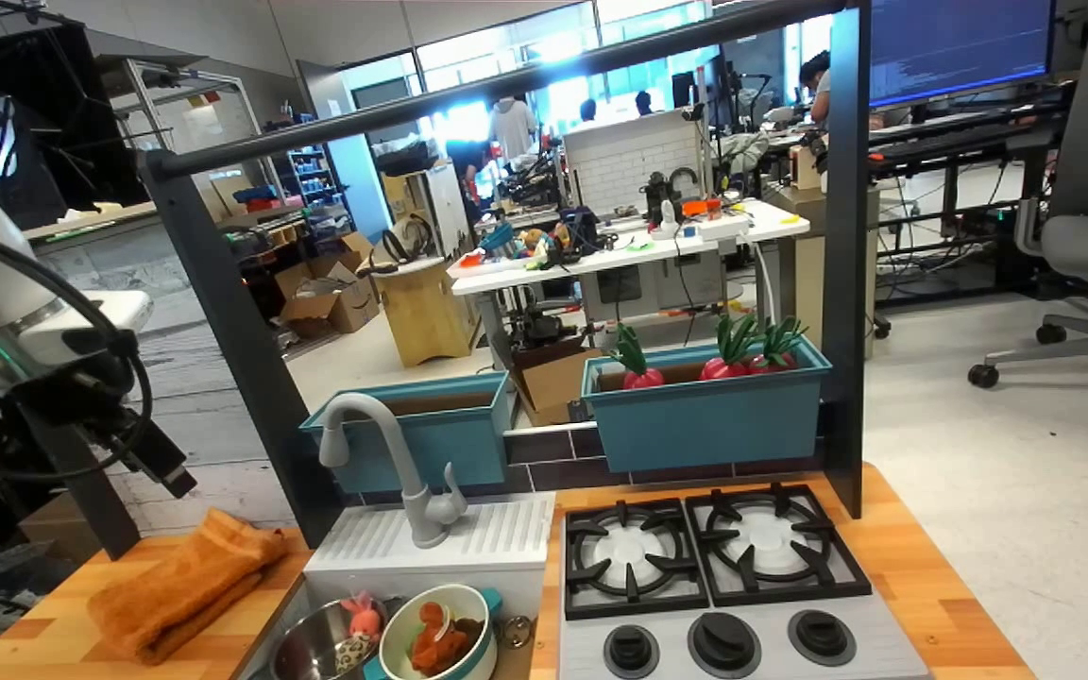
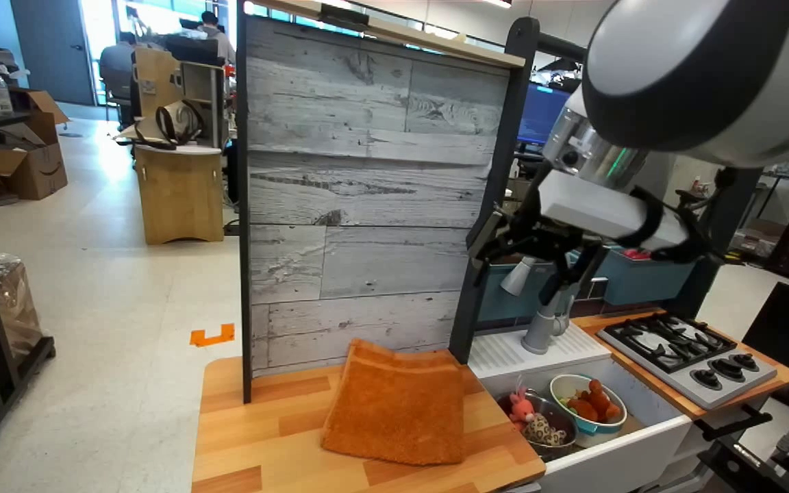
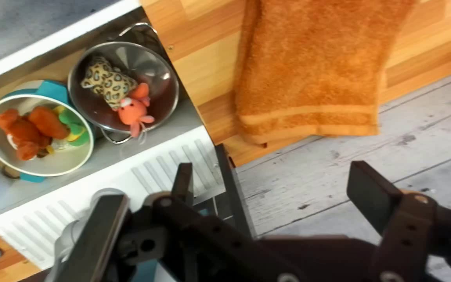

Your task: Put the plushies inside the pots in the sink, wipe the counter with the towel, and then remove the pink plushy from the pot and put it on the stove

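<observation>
the pink plushy (image 3: 132, 112) is located in the steel pot (image 3: 157, 78), against the spotted plushy (image 3: 110, 82) and close to the rim. the white pot (image 3: 67, 158) stands beside it and contains the orange-brown plushy (image 3: 26, 131) and the green-and-yellow plushy (image 3: 74, 125). both pots sit in the sink (image 2: 627, 455). loading: i judge this stage complete, since every plushy i can identify is inside a pot.

the towel (image 3: 319, 66) lies on the counter (image 3: 206, 74), next to the sink and apart from the pots. wiping: status unconfirmed. i find no mark on the counter that shows whether a pass has been made, and a loose towel fits either case.

my gripper (image 3: 274, 184) hangs in the air, higher than the towel and touching neither it nor a pot. its fingers (image 3: 370, 196) are spread wide, with nothing between them.

the stove (image 1: 676, 623) lies across the sink from the towel. transfer: not yet done, because the pink plushy is in the steel pot. if the wipe is finished, only this is left: i reach into the steel pot, grip the pink plushy without catching its neighbour, and set it on the stove. if not, the wipe comes first.
</observation>
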Robot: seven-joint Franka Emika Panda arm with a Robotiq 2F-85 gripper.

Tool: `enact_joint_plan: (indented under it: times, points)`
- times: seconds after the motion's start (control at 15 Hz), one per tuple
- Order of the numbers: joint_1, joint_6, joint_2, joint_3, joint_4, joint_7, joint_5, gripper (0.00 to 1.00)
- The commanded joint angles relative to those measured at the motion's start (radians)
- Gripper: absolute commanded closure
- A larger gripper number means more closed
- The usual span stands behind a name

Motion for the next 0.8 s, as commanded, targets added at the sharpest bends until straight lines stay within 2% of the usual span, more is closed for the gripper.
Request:
enact_joint_plan:
  times: [0.0,0.2,0.33,0.4,0.73]
  points:
    - [-0.088,-0.008,-0.006,0.072,0.018,0.045,-0.081,0.0]
    - [-0.107,-0.029,0.003,0.093,0.02,0.028,-0.086,0.0]
    - [-0.095,0.011,0.073,0.11,0.058,0.073,-0.1,0.0]
    - [-0.088,0.016,0.126,0.114,0.097,0.095,-0.112,0.0]
    - [0.035,0.046,0.436,0.031,0.383,0.23,-0.162,0.0]
